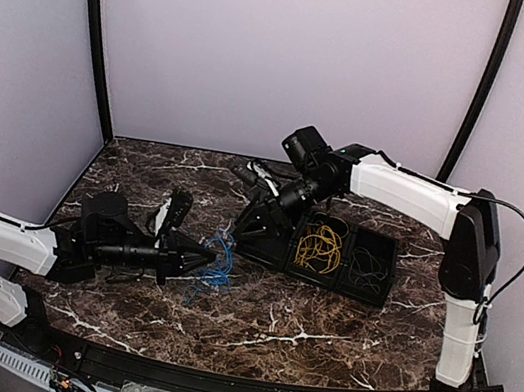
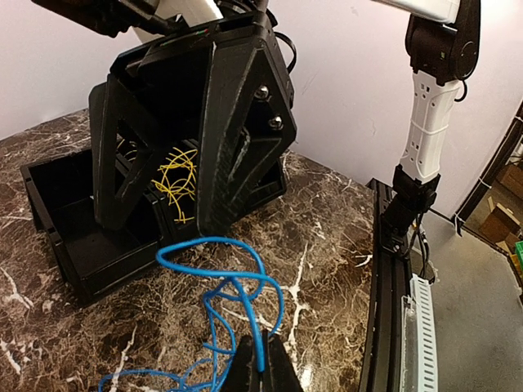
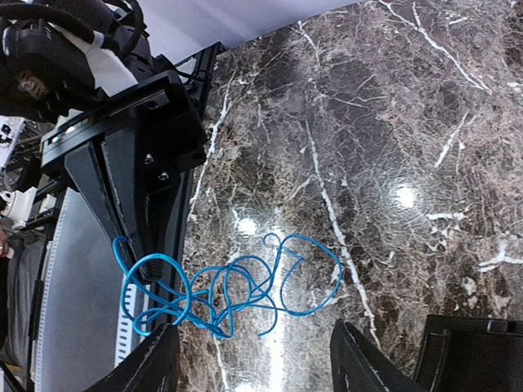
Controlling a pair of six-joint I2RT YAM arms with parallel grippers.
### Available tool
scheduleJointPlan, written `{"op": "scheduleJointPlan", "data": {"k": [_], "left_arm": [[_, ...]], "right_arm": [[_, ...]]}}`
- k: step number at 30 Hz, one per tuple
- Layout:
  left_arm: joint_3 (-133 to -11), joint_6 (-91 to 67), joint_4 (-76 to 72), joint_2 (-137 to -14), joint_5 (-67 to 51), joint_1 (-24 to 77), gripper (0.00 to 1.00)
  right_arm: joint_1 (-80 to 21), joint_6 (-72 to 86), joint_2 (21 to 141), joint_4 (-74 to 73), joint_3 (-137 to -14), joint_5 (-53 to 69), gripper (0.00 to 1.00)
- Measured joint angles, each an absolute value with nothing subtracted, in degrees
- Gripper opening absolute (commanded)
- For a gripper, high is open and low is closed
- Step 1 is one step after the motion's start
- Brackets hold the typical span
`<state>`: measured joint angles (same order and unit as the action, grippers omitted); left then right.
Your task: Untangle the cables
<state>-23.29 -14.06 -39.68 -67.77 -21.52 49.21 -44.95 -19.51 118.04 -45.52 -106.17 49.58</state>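
Untangling under way: left gripper [image 2: 261, 369] clamped shut on the blue cable [image 1: 219, 265], dangling above the counter [image 1: 298, 335] at nine o'clock from the tray [image 1: 389, 269]; right gripper [image 3: 257, 359] hangs above it, jaws wide, empty; next move probably calls for pinching a free loop.

The top camera sits high behind both arms and looks down and forward at the whole desk [image 1: 316, 348] from far away. The left wrist camera rides low and close, looking along the left hand [image 2: 261, 371] toward the black tray [image 2: 98, 273]. The right wrist camera looks down past the right hand [image 3: 257, 359], close to the desk. All three see the blue cable [image 1: 217, 267].
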Motion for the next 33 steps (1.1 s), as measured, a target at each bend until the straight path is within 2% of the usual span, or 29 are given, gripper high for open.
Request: {"op": "scheduleJointPlan", "data": {"k": [5,8,11,15,25,30,33], "left_arm": [[-23.5,-14.1,-39.6,-68.6,-22.4,49.4,0.00],[-23.5,-14.1,-39.1,-69.1,-22.9,49.4,0.00],[-23.5,-14.1,-38.9,-69.3,-23.0,49.4,0.00],[-23.5,-14.1,-38.9,-69.3,-22.9,49.4,0.00],[-23.5,-14.1,-38.9,-69.3,-22.1,49.4,0.00],[-23.5,-14.1,-38.9,-69.3,-21.8,49.4,0.00],[-23.5,-14.2,-38.9,-69.3,-21.6,49.4,0.00]], "right_arm": [[-45.1,-16.3,118.4,-45.7,-106.5,54.5,0.62],[-45.0,-15.0,118.4,-45.5,-106.9,57.0,0.55],[-45.0,-14.2,118.4,-45.5,-107.0,59.3,0.52],[-45.0,-14.6,118.4,-46.2,-107.0,61.5,0.59],[-45.0,-21.5,118.4,-50.7,-106.9,64.8,0.61],[-45.0,-25.3,118.4,-53.9,-106.9,67.1,0.56],[-45.0,-25.2,118.4,-53.5,-106.6,67.3,0.48]]}}
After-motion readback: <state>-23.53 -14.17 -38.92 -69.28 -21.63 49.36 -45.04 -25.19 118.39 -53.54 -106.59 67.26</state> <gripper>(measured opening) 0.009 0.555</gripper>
